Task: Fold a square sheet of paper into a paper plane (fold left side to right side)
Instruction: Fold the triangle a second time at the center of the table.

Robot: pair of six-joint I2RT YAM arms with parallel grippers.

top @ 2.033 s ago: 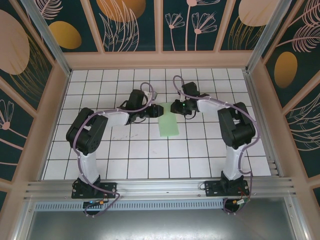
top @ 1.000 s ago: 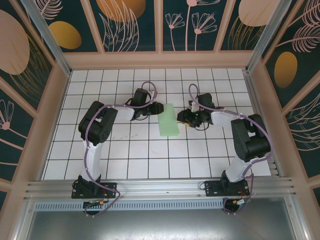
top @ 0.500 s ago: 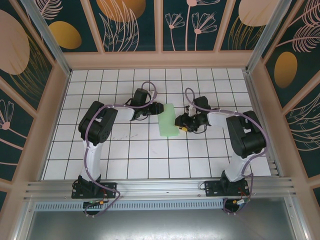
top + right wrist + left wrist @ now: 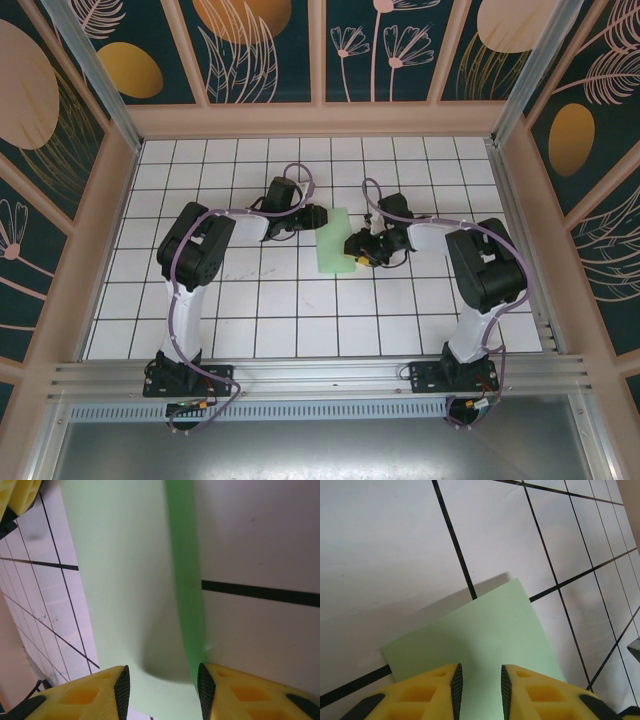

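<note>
Found the square sheet of paper (image 4: 337,242) lying near the middle of the tiled table (image 4: 250,300), folded to a pale mint rectangle longer front-to-back than across and set slightly askew to the grid lines. Located the left gripper (image 4: 318,217) at the sheet's far left corner and the right gripper (image 4: 352,252) at its near right edge, both low over the tiles and facing each other across the paper. Noted from the left wrist view the paper (image 4: 485,635) lying flat on the table (image 4: 395,540), one corner pointing away and a thin shadow along its far edge. Recorded the left gripper (image 4: 479,682) with yellow fingers (image 4: 435,692) parted by a narrow gap, green paper visible through that gap and nothing pinched. Cannot tell whether the tips press on the sheet. Noted from the right wrist view the paper (image 4: 125,570) running away from the camera, with a darker green strip (image 4: 186,580) along one edge, seemingly lifted off the table (image 4: 260,540) and shadowed at its foot. Recorded the right gripper (image 4: 161,682) spread, one fingertip (image 4: 212,690) touching the base of that strip, the other over the flat of the sheet, with nothing clamped between them. Sighted a yellow finger (image 4: 20,495) of the left gripper at the sheet's far end. Logged dark floral panels (image 4: 270,50) walling the table and a metal rail (image 4: 320,372) carrying both arm bases at the near edge.
</note>
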